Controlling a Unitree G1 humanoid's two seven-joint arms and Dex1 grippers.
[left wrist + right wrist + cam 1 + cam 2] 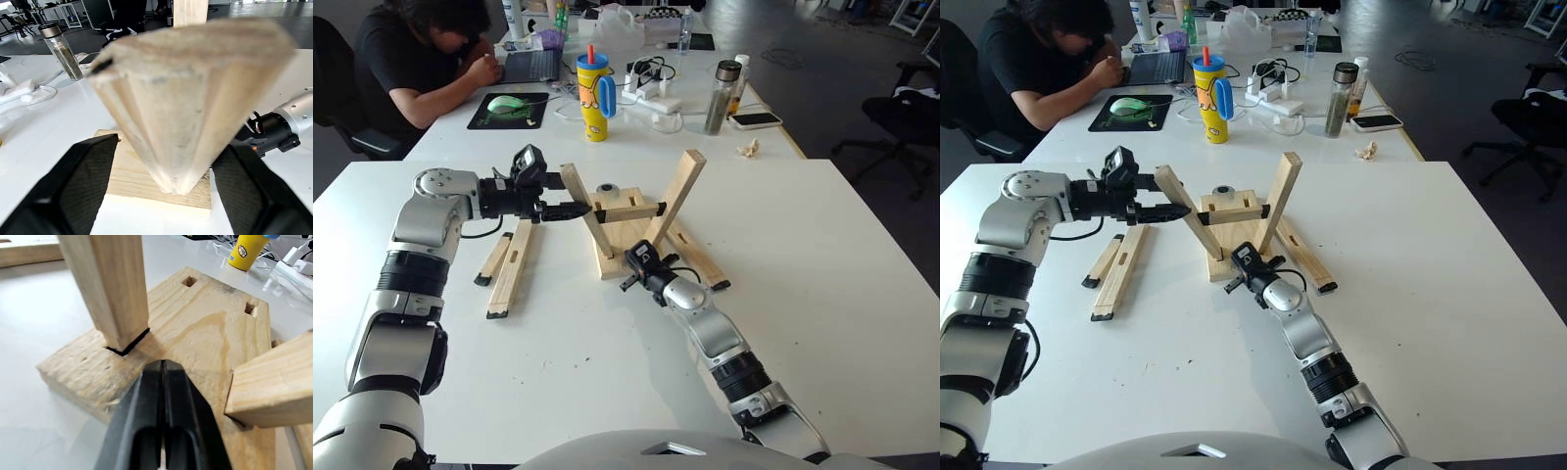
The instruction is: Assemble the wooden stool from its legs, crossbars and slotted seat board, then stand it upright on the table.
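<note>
The slotted seat board (619,237) lies flat on the white table. Two legs stand in its slots: a left leg (582,203) leaning outward and a taller right leg (675,196). A crossbar (631,211) joins them. My left gripper (576,210) is shut on the left leg near its upper part, with a black pad (83,186) on either side of the wood. My right gripper (164,369) is shut, its tips resting on the board just in front of the left leg's slot (128,343).
Two loose wooden pieces (512,264) lie left of the board and more lie along its right side (700,262). A small round black object (606,188) sits behind the board. The rear table holds a yellow cup (594,98), a bottle (722,96) and a phone (756,119).
</note>
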